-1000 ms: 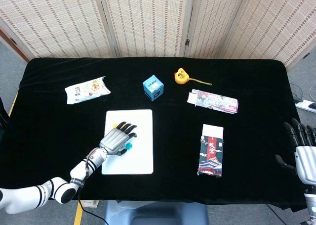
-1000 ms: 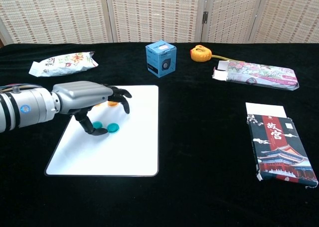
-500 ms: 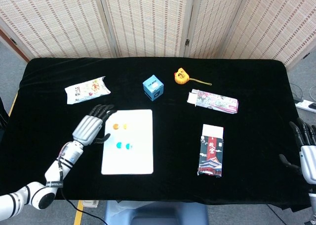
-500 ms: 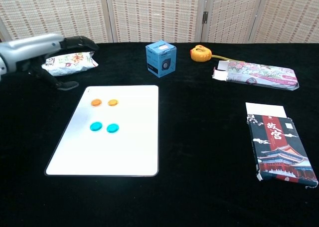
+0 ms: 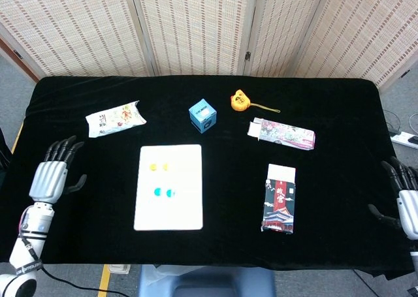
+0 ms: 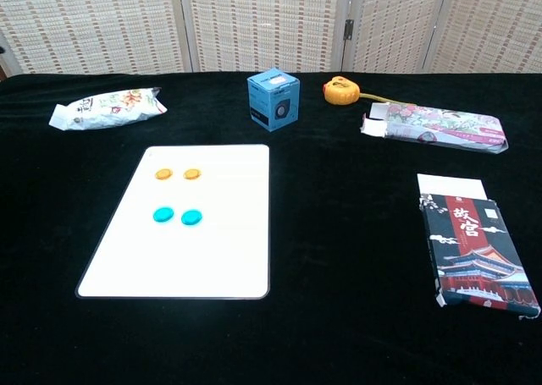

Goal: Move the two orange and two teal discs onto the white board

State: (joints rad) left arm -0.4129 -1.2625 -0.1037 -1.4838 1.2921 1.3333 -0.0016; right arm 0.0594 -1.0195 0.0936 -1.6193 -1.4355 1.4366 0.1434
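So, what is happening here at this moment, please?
Nothing is being handled. The two orange discs and the two teal discs lie on the white board, so the job looks done. The left hand hangs open at the table's left edge, and the right hand is open at the right edge, both away from the board.

White board (image 5: 171, 209) centre table with two orange discs (image 5: 159, 168) above two teal discs (image 5: 163, 192), my left hand (image 5: 51, 176) and right hand (image 5: 406, 199) empty, fingers spread, at opposite table edges
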